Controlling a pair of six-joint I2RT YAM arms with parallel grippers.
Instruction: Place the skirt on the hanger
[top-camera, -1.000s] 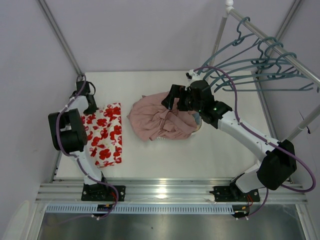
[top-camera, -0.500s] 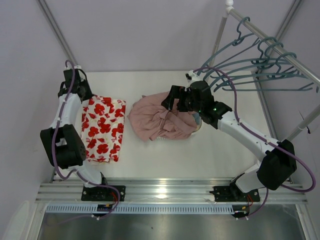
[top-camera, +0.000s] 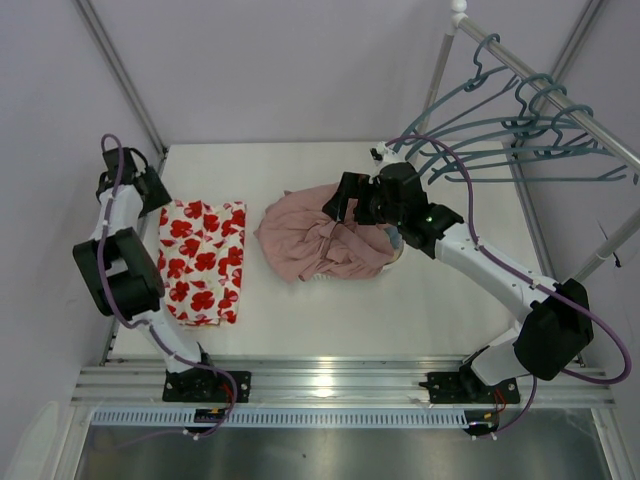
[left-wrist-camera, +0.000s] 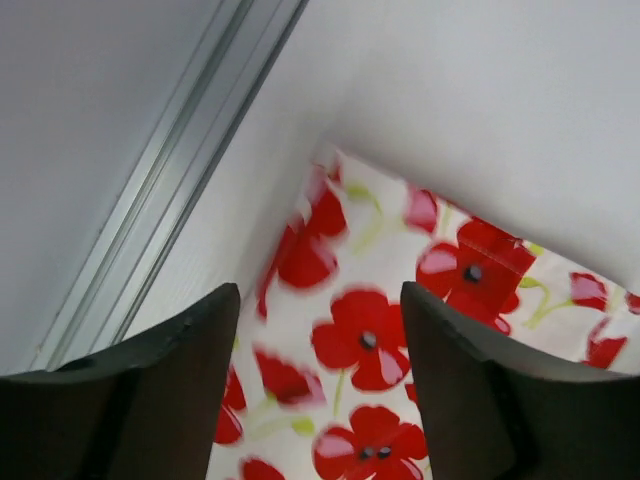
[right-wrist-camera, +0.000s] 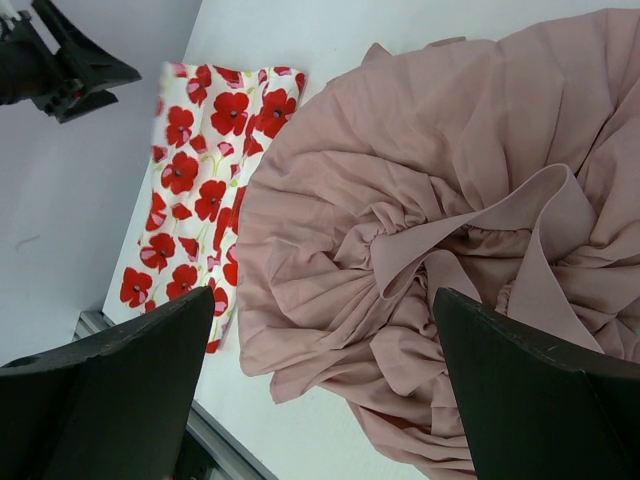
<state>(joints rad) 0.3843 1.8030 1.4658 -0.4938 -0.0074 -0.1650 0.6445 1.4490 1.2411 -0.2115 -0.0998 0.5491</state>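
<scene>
The skirt (top-camera: 200, 260), white with red poppies, lies flat on the left of the table. My left gripper (top-camera: 150, 190) hovers at its far left corner. In the left wrist view that gripper (left-wrist-camera: 320, 295) is open, with nothing between its fingers and the skirt (left-wrist-camera: 400, 300) below them. Several teal-grey hangers (top-camera: 500, 140) hang from the rail at the upper right. My right gripper (top-camera: 340, 205) is open over a pink garment mid-table, close to the hangers. The right wrist view shows its jaws (right-wrist-camera: 322, 295) wide apart and empty, with the skirt (right-wrist-camera: 200, 190) to the left.
A crumpled dusty-pink garment (top-camera: 320, 240) (right-wrist-camera: 420, 220) lies in the middle of the table, just right of the skirt. The hanger rail (top-camera: 560, 90) slopes across the upper right on a white post. Grey walls and a metal frame bound the table's left edge.
My left gripper has swung out to the table's far left, dragging the skirt's far edge so the cloth lies wider and flatter, then opened and let go. The right arm has stayed still.
</scene>
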